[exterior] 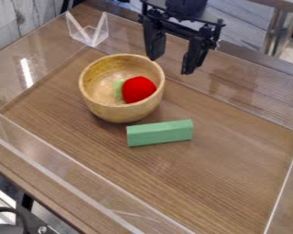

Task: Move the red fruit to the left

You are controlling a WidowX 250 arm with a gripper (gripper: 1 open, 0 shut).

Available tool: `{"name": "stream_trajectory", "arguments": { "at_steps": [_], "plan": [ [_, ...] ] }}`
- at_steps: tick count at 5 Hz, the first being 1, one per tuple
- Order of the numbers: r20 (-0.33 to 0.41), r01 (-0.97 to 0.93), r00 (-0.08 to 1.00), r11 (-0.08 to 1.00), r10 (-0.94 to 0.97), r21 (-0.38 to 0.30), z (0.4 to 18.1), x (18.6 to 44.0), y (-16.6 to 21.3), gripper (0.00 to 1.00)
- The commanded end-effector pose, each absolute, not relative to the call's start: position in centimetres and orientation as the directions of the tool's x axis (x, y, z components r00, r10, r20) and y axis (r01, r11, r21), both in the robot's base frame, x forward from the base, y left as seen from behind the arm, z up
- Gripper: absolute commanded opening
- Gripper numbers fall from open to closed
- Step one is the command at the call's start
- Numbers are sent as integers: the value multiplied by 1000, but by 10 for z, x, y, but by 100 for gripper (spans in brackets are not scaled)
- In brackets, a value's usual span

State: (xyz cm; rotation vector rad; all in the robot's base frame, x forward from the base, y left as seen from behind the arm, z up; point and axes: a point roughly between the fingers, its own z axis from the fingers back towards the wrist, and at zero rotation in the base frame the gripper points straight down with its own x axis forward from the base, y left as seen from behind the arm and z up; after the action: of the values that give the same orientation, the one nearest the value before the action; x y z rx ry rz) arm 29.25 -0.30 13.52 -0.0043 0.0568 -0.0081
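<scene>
Right now the biggest thing before me is the wooden table, a wood-grain surface fenced by low clear walls along its edges, presumably so that nothing rolls off while I work. A clear angled stand sits near the far left corner, out of my way.

Next in size comes my own gripper, hanging over the far part of the table, a little right of the middle. It points straight down and its two dark fingers stand wide apart with nothing between them. I take that as the ready posture for a descent: spread enough to pass on either side of a small round thing.

The wooden bowl rests left of the table's centre, near and to the left of where I hang. It is upright, its mouth open to me from above.

A green block lies flat just beside the bowl, toward the near edge, apart from its rim. It is no concern of mine.

Smallest is the red fruit, lying inside the bowl against its right inner wall with a pale green leafy part to its left. Since it sits low in the bowl, I judge I must come down from above, grasp it, and lift it clear of the rim before carrying it left.
</scene>
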Motion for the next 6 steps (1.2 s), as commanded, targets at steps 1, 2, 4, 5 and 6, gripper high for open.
{"name": "stream_trajectory", "arguments": {
  "at_steps": [1, 2, 4, 5, 6],
  "plan": [
    [-71, 46, 996, 999, -47, -8, 131, 290, 7, 100],
    [-73, 89, 993, 996, -90, -12, 129, 285, 7, 100],
    [-22, 296, 955, 955, -296, -4, 141, 280, 16, 100],
    [10, 376, 926, 926, -377, 19, 151, 282, 21, 100],
    [30, 413, 909, 909, -415, 52, 147, 273, 37, 100]
  ]
}}
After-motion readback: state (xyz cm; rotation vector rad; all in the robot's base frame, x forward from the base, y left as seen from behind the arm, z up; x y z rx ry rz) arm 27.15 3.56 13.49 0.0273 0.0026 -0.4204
